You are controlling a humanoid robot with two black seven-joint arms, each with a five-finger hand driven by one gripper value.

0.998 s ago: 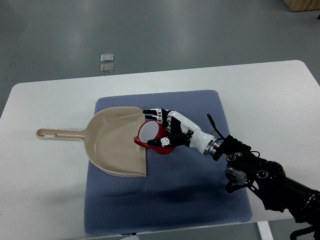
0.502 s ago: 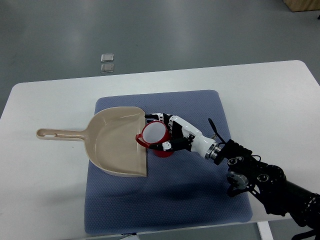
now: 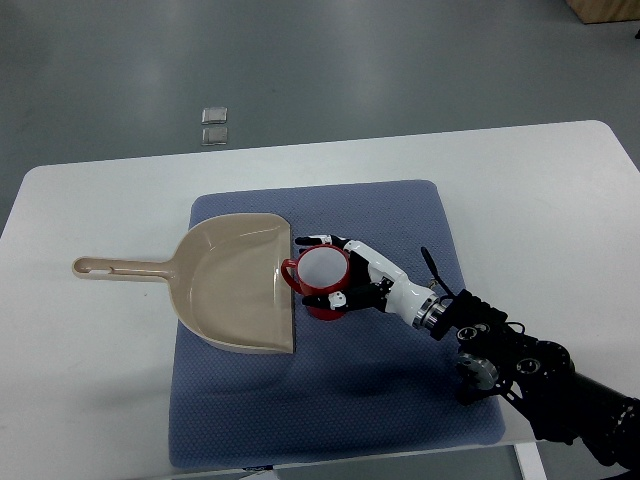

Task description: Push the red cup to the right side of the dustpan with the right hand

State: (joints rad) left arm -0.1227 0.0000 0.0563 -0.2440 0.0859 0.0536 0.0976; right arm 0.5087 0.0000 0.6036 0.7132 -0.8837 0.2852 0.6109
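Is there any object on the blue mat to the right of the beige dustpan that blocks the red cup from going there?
Nothing visible blocks it. The red cup stands upright beside the beige plastic dustpan, cradled by the right hand, and the blue mat is bare there.

A red cup with a white inside stands upright on a blue mat in the middle of the white tabletop, just beside the open right edge of a beige dustpan. The cup's handle points left, toward the pan. The dustpan's handle reaches toward the tabletop's left edge. The right hand, white and black, wraps the cup's right side, fingers curled over the far rim and thumb near the front. Its arm enters from the lower right corner.
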